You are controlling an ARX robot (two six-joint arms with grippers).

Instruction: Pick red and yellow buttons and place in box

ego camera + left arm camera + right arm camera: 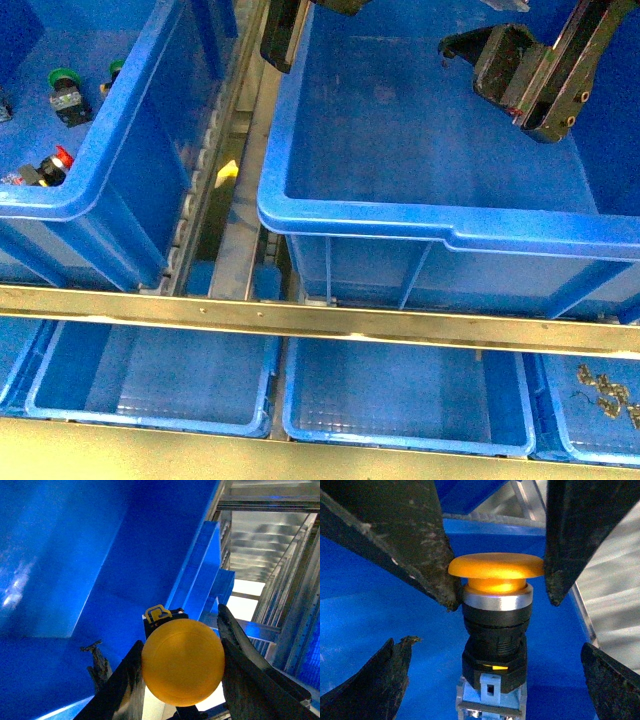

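My left gripper (181, 640) is shut on the yellow button (182, 662), its cap pinched between both fingers. The right wrist view shows the same yellow button (495, 567) hanging cap-up, with the left gripper's fingers (420, 555) on either side. It hangs over the blue floor of the box (365, 625). My right gripper (495, 650) stands open around its lower body without touching. In the front view the box (400, 220) fills the right, with my right gripper (490, 65) above its inside. The red button (62, 158) lies in the left tray (110, 150).
Green-capped switches (65, 85) lie in the left tray near the red button. A metal rail (320, 320) crosses below the box. Under it sit shallow blue trays (150, 385), one at the right holding metal parts (605, 390). My left arm (285, 35) shows at the top edge.
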